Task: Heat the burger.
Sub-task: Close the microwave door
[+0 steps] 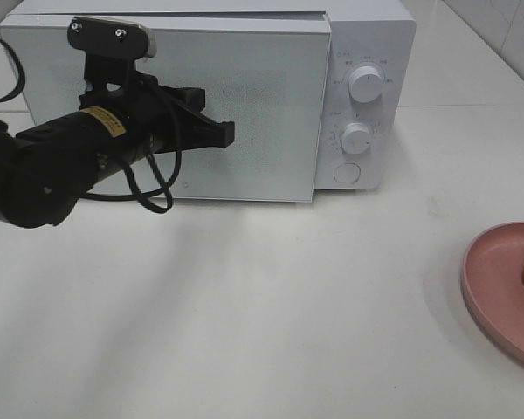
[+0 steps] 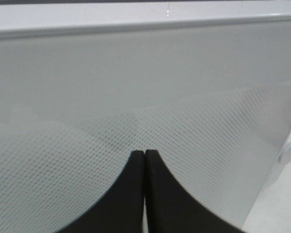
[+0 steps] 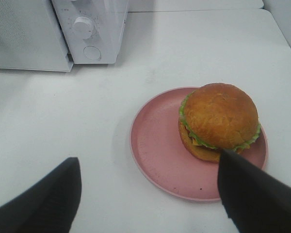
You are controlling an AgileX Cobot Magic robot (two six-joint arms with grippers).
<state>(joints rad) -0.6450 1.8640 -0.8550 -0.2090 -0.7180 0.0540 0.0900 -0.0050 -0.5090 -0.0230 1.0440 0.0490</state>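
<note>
- While it sits on the pink plate (image 3: pixel 155 150), the burger (image 3: pixel 218 121) is upright and complete, with a glossy brown bun, a green lettuce frill and a bit of yellow cheese showing at its lower edge.
- It is placed off the centre of the plate, close to one part of the rim, and a wide bare area of the plate stays free on the side that faces the microwave (image 3: pixel 89 29).
- Plate and burger are on the white table (image 1: pixel 271 305), well apart from the microwave; in the high view only a part of the plate is visible at the right edge, with a small piece of the bun.
- Over the plate hangs the right gripper (image 3: pixel 150 194), with its two dark fingers spread wide and nothing between them; one finger (image 3: pixel 252 194) overlaps the near edge of the burger in the wrist view, but I cannot tell if it touches.
- At the microwave door (image 1: pixel 244 105), which is slightly open, the left gripper (image 2: pixel 144 154) has its fingers pressed together, empty, and the tips are just at the dotted door panel.
- Beside the door, the microwave has two round knobs (image 1: pixel 365 83) and one round button (image 1: pixel 346 173) under them.
</note>
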